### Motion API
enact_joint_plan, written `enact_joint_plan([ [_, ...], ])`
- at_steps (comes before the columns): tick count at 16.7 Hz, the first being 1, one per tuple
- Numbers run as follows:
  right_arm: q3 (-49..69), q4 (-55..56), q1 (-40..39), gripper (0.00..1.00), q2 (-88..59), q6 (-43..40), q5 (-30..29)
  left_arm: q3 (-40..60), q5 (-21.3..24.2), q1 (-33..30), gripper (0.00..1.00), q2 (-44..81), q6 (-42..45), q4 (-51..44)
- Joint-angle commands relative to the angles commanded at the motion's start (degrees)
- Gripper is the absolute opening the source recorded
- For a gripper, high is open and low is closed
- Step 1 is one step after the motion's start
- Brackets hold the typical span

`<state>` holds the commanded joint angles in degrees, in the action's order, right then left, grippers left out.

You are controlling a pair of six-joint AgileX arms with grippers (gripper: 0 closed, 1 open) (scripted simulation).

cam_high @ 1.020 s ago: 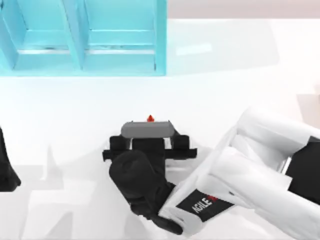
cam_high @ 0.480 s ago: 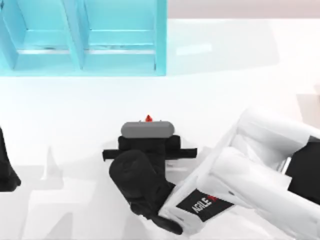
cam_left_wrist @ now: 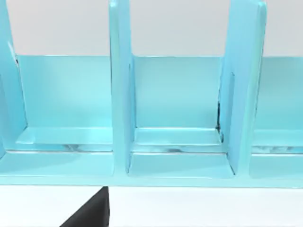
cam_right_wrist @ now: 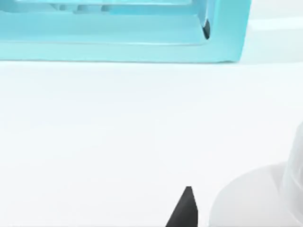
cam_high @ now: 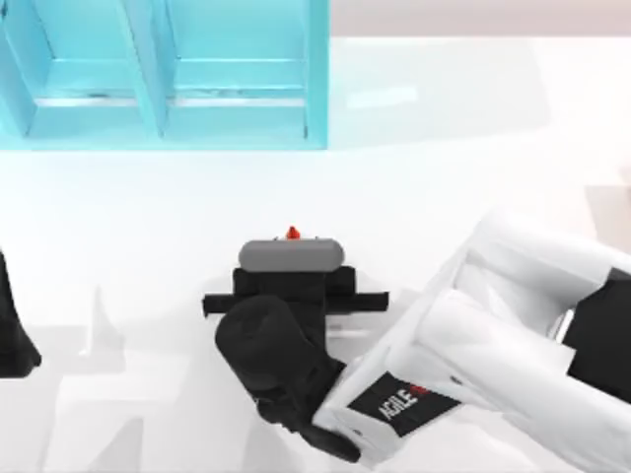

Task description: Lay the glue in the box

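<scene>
- Top view: our right gripper (cam_high: 292, 258) hangs over the counter (cam_high: 444, 177) near its middle, pointing down; we cannot tell how its jaws stand.
- Glue (cam_high: 293, 234): only its red-orange cap tip peeks out past the gripper's grey camera housing (cam_high: 291, 255); we cannot tell whether it is held.
- Box (cam_high: 163, 74), light blue with dividers, sits at the far left, well apart from the glue.
- Our left arm (cam_high: 12, 325) stays parked at the left edge.
</scene>
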<state>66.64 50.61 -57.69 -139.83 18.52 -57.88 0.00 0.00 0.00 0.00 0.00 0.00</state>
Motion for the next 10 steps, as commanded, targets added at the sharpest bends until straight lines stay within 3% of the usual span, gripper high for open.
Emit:
enact_joint_plan([
  [10,0.22,-14.65,-0.37,0.0,14.53,0.02,0.47,0.0,0.0,0.0,1.0,0.0,0.0,0.0],
])
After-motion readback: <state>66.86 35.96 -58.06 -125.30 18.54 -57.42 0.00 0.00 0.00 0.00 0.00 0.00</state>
